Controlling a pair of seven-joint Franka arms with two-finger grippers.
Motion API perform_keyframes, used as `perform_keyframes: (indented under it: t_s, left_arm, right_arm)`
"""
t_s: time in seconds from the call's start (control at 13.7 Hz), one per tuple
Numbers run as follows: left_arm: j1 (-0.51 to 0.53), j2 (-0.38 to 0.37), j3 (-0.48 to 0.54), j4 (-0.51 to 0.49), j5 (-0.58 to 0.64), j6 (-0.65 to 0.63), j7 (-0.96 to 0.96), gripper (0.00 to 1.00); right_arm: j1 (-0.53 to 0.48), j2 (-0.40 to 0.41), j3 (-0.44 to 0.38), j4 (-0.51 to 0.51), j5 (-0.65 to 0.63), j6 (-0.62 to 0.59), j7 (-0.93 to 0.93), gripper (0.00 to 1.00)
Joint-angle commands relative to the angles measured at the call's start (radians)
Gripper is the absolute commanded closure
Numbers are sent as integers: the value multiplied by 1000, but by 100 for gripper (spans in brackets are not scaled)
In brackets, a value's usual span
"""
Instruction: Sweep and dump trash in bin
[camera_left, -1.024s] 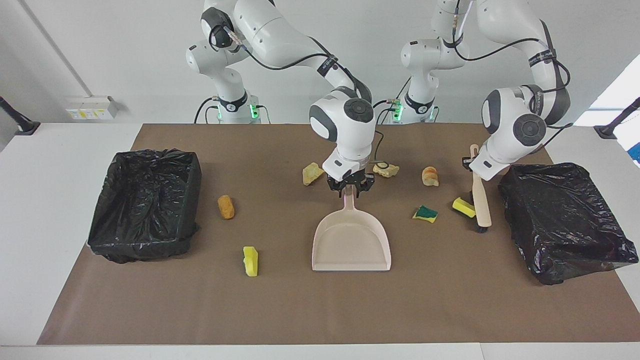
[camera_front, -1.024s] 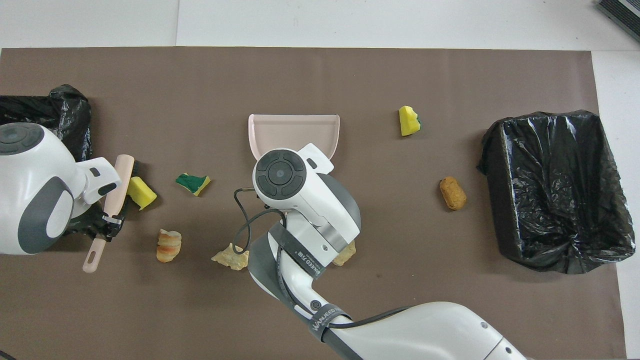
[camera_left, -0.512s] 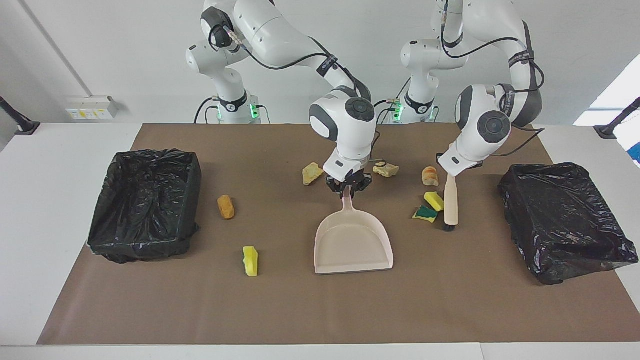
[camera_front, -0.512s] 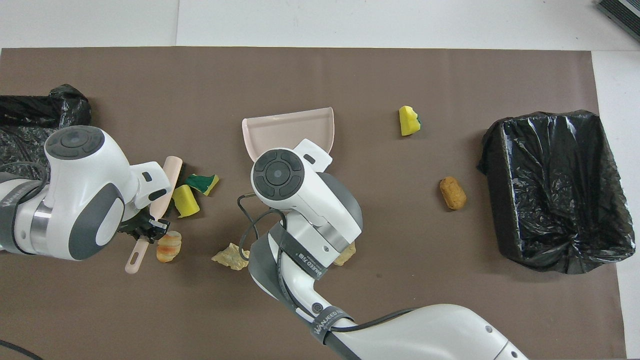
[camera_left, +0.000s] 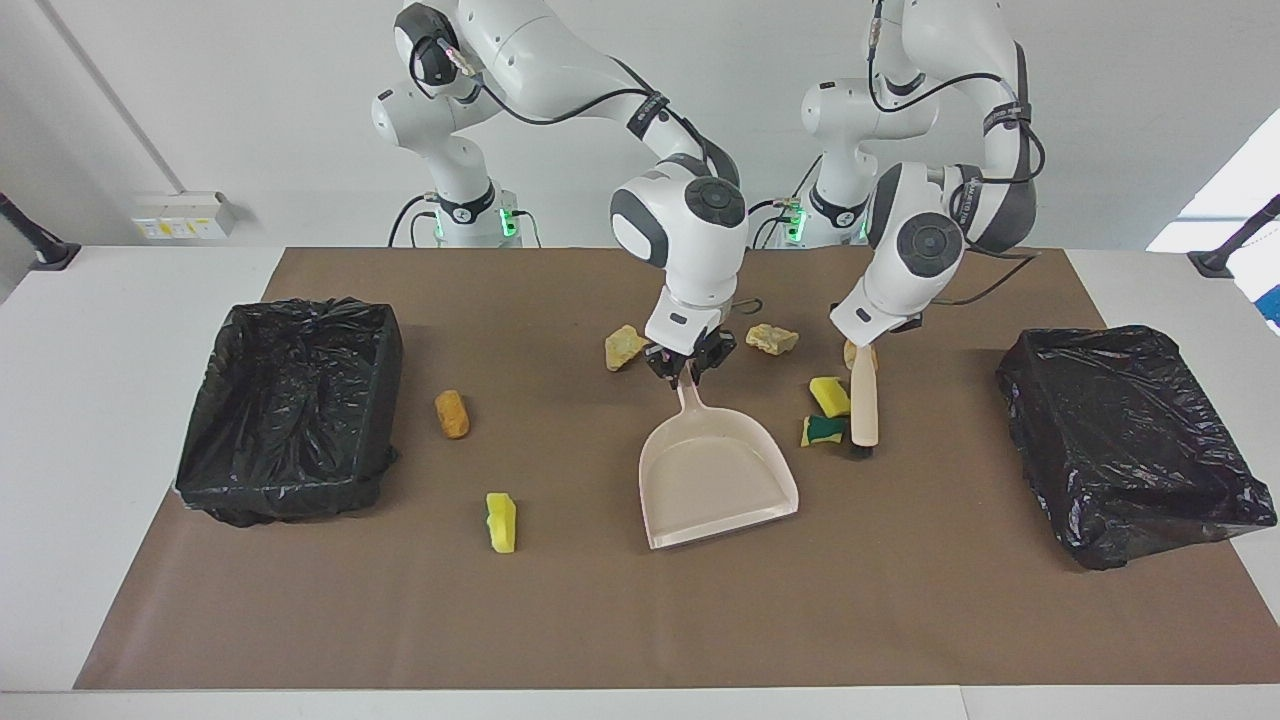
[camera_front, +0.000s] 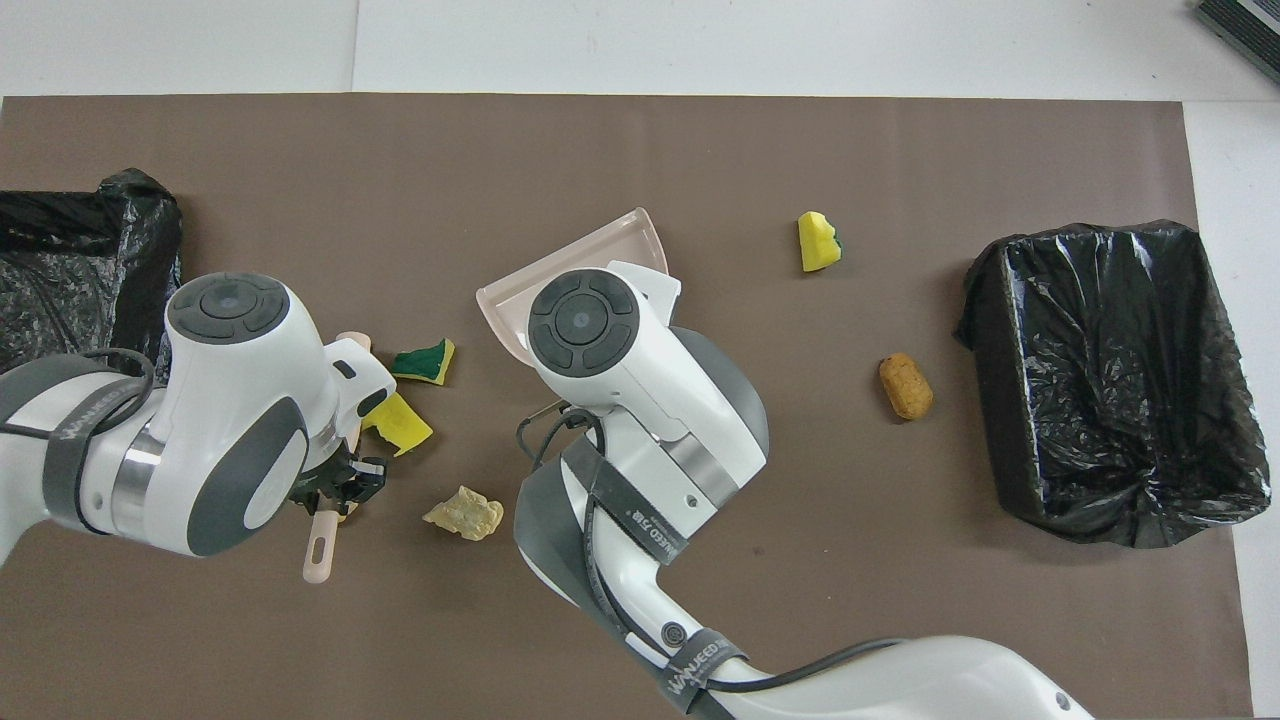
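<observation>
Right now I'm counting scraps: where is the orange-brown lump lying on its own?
In the facing view the orange-brown lump lies on the brown paper beside the black-lined bin at the right arm's end of the table.

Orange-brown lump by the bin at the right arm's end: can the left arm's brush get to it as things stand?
Probably not. The left gripper, shut on the brush, is toward its own end, and the right gripper holding the dustpan stands between it and the orange-brown lump.
</observation>
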Motion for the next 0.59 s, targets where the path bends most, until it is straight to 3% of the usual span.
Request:
perform_keyframes:
  t_s: [0.0, 0.22, 0.51]
  left_arm:
    - [1, -116, 7, -80, -21, -42, -127, 100]
    - [8, -221, 9, -226, -28, 13, -253, 100]
    - [21, -250, 16, -303, -59, 58, -302, 100]
  right_arm:
    - [-41, -51, 10, -33, 32, -69, -185, 100]
    - [-85, -74, 10, -53, 36, -108, -580, 100]
    - [-90, -88, 8, -69, 18, -143, -917, 100]
